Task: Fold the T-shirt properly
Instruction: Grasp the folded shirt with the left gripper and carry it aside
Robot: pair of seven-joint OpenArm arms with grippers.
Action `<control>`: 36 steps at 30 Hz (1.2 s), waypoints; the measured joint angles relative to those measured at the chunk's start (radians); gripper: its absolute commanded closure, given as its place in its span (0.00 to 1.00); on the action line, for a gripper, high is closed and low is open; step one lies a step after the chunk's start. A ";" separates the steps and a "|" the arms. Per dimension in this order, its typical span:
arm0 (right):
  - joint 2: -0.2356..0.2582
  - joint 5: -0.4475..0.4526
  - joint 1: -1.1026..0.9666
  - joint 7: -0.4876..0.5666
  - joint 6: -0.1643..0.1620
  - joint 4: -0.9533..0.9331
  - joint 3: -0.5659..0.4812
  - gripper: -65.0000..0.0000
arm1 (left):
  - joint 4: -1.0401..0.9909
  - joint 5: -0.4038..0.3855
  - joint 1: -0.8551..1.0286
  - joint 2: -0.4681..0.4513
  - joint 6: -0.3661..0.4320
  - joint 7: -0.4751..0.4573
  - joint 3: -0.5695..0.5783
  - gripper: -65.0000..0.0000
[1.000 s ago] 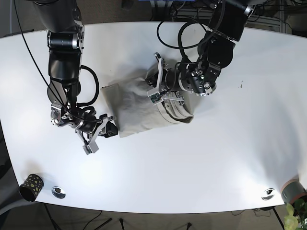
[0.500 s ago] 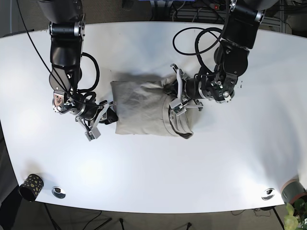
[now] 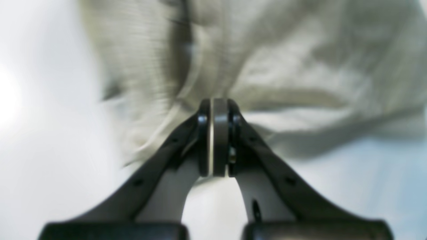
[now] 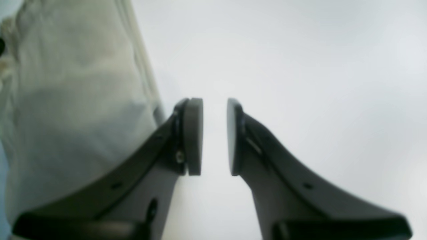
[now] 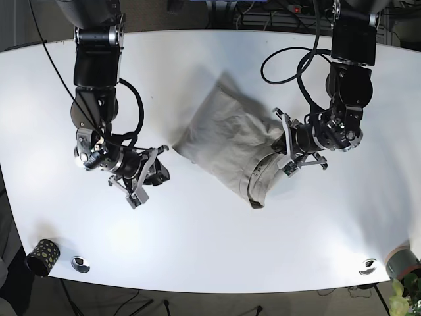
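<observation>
The beige T-shirt (image 5: 227, 138) lies crumpled and part-folded at the table's middle, skewed diagonally. My left gripper (image 5: 283, 150) is at the shirt's right side. In the left wrist view, the left gripper (image 3: 216, 136) has its pads pressed together, with the T-shirt (image 3: 283, 66) gathered at their tip. My right gripper (image 5: 156, 172) sits left of the shirt, apart from it. In the right wrist view the right gripper (image 4: 215, 136) is nearly shut with only white table between its pads, and the T-shirt (image 4: 66, 100) lies to its left.
A dark patterned cup (image 5: 43, 255) stands at the front left corner beside a metal disc (image 5: 80, 264). Another disc (image 5: 368, 266) and a plant (image 5: 402, 297) are at the front right. Cables hang behind the table's far edge.
The left gripper has pulled the shirt to the right, turning it onto a diagonal. The right gripper has shifted slightly right and down, and stays off the cloth.
</observation>
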 measured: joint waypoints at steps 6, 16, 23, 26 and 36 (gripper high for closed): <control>-0.006 -0.009 0.085 0.011 -0.009 -0.171 0.000 0.81 | 0.014 0.002 0.021 0.045 0.000 0.018 -0.073 1.00; -0.050 -0.076 0.016 0.039 -0.008 -0.185 -0.069 0.81 | 0.013 0.005 0.051 0.053 0.000 0.019 -0.092 1.00; -0.077 -0.080 -0.101 0.045 -0.006 -0.048 -0.084 0.81 | 0.053 0.005 0.051 0.052 0.001 0.026 -0.093 0.99; -0.102 -0.080 -0.158 0.048 -0.009 0.009 -0.080 0.81 | 0.091 0.002 0.050 0.055 0.000 0.053 -0.093 0.90; -0.150 -0.083 -0.344 -0.062 -0.008 0.269 -0.254 0.81 | 0.169 -0.004 0.053 0.087 0.081 0.053 -0.091 0.61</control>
